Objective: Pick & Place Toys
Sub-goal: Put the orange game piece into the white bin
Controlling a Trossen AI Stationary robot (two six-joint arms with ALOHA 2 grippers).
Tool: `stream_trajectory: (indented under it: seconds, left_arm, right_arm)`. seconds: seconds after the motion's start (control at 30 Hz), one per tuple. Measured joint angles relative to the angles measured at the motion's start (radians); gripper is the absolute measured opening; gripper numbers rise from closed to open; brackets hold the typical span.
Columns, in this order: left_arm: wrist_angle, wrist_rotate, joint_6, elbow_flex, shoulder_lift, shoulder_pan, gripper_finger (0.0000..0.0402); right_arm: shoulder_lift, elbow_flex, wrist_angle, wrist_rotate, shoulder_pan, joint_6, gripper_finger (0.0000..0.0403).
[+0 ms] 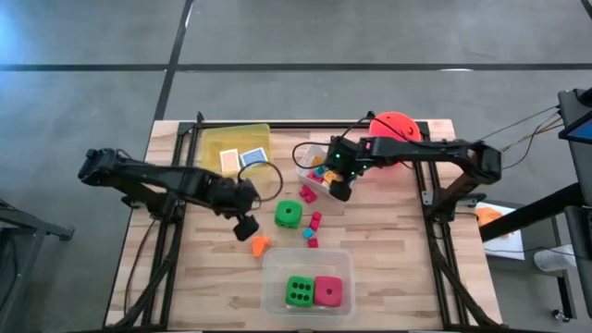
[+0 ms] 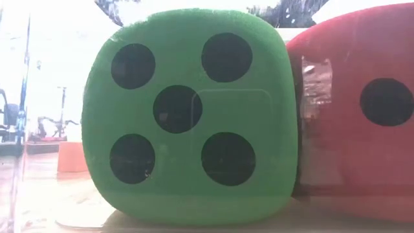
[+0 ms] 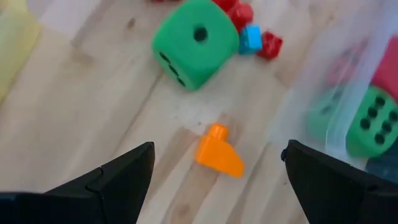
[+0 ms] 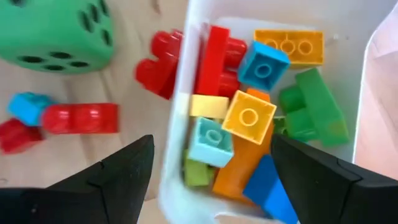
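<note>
- Over the white plastic tub (image 4: 186, 93) of mixed bright plastic blocks (image 4: 249, 118), right gripper (image 1: 340, 189) points down, fingers spread, nothing held.
- Left gripper (image 1: 246, 227) hangs wide open above the small orange plastic block (image 3: 218, 151) on the wooden table (image 1: 388, 250).

A bright green foam die with black dots (image 1: 289, 215) sat mid-frame above a small orange plastic block (image 1: 260, 245), while a green black-dotted die (image 1: 299, 291) and pink black-dotted die (image 1: 328, 291) lay lower centre.
</note>
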Motion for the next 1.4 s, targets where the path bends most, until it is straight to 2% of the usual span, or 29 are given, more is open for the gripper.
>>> stream_trajectory:
  seconds: [0.13,0.2,0.27,0.4,0.47,0.57,0.9,1.07,1.4]
  left_arm:
    - [0.002,-0.005,-0.058,-0.037,0.002,-0.044,0.0346]
    - [0.001,0.008,-0.230,-0.062,0.011,-0.052,0.0346]
    - [0.018,0.054,-0.470,-0.102,0.014,-0.067,0.0346]
    - [0.112,0.091,-0.856,-0.188,0.013,-0.145,0.0346]
    - [0.161,0.080,-0.997,-0.224,0.022,-0.179,0.0346]
    - [0.239,0.053,-1.125,-0.263,0.051,-0.211,0.0346]
    - [0.303,0.033,-1.152,-0.265,0.215,-0.211,0.0346]
    - [0.420,0.032,-1.062,-0.263,0.274,-0.207,0.0346]
    - [0.418,0.059,-1.052,-0.260,0.342,-0.163,0.0346]
  right_arm:
    - [-0.069,0.000,-0.012,0.000,0.042,0.055,0.0317]
    - [-0.100,0.000,-0.012,0.003,0.063,0.109,0.0317]
    - [-0.127,0.000,-0.012,0.010,0.083,0.165,0.0317]
    - [-0.166,0.000,-0.004,0.053,0.124,0.246,0.0317]
    - [-0.179,0.000,-0.004,0.077,0.146,0.278,0.0317]
    - [-0.186,0.000,-0.003,0.091,0.178,0.306,0.0317]
    - [-0.175,0.004,-0.001,0.109,0.229,0.355,0.0318]
    - [-0.174,0.004,-0.006,0.109,0.230,0.355,0.0318]
    - [-0.174,0.004,-0.010,0.105,0.230,0.355,0.0318]
